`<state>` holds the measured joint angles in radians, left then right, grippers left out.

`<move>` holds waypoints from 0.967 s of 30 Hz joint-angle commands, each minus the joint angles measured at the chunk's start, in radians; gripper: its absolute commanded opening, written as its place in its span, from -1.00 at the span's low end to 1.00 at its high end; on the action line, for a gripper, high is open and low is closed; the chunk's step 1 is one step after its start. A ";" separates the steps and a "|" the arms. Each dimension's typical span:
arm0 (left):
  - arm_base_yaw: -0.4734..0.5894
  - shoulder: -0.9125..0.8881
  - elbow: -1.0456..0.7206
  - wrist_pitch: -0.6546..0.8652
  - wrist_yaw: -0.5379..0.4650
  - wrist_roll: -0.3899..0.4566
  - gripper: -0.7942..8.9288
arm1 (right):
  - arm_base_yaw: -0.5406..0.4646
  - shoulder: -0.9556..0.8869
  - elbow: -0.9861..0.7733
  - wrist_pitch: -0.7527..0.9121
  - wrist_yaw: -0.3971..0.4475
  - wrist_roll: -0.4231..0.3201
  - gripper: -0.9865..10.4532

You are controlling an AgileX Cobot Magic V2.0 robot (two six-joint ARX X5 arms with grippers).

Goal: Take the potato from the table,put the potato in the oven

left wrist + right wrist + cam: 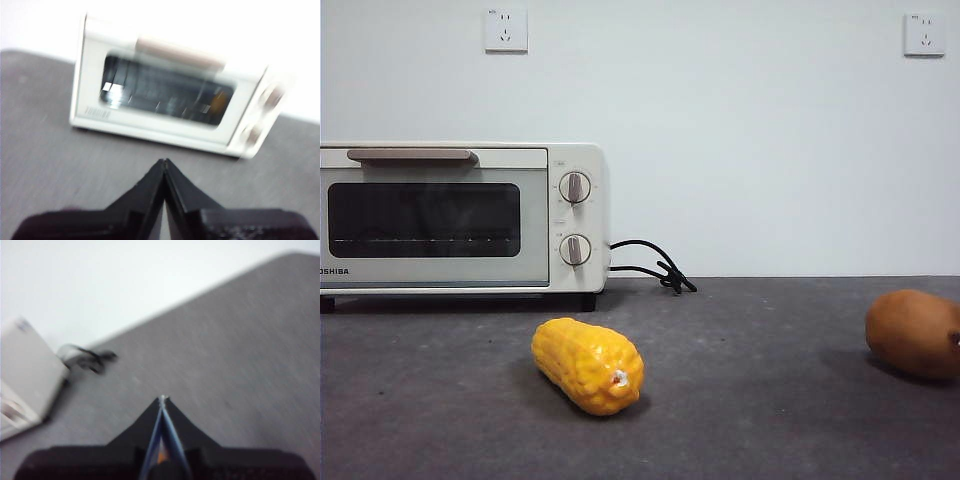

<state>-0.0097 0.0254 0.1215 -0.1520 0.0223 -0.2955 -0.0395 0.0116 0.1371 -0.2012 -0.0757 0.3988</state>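
At the right edge of the front view, the potato [914,333] is lying on the table [760,400], partly cut off by the frame. The corn cob [588,365] is lying at the potato's 9 o'clock, well apart from it. The oven [460,218] is standing at the corn cob's 11 o'clock, door closed, its cord [655,265] trailing alongside. The left gripper [164,162] is pointing toward the oven door, jaws pressed together and holding nothing. The right gripper [162,400] is hanging above bare table, jaws likewise closed and empty.
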 commanded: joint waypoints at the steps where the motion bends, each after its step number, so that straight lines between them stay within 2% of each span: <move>1: -0.002 0.015 0.060 0.010 0.012 -0.038 -0.85 | 0.001 -0.001 0.074 0.012 -0.019 0.027 -0.83; 9: -0.002 0.122 0.286 -0.013 0.038 -0.038 -0.85 | 0.001 0.036 0.295 -0.065 -0.056 0.017 -0.83; 18: -0.002 0.420 0.563 -0.200 0.049 -0.033 -0.85 | 0.001 0.226 0.563 -0.294 -0.145 0.016 -0.83; 21: -0.002 0.540 0.650 -0.254 0.108 -0.011 -0.85 | 0.001 0.314 0.653 -0.376 -0.145 -0.003 -0.83; 23: -0.002 0.621 0.709 -0.285 0.160 0.014 -0.85 | 0.001 0.376 0.716 -0.429 -0.150 -0.041 -0.83; 26: -0.002 0.729 0.790 -0.320 0.263 0.054 -0.85 | 0.001 0.455 0.793 -0.461 -0.218 -0.108 -0.83; 29: -0.002 0.828 0.859 -0.327 0.397 0.107 -0.85 | 0.001 0.525 0.851 -0.461 -0.298 -0.126 -0.83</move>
<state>-0.0097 0.8345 0.9649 -0.4797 0.3698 -0.2432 -0.0395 0.5247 0.9768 -0.6647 -0.3511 0.3073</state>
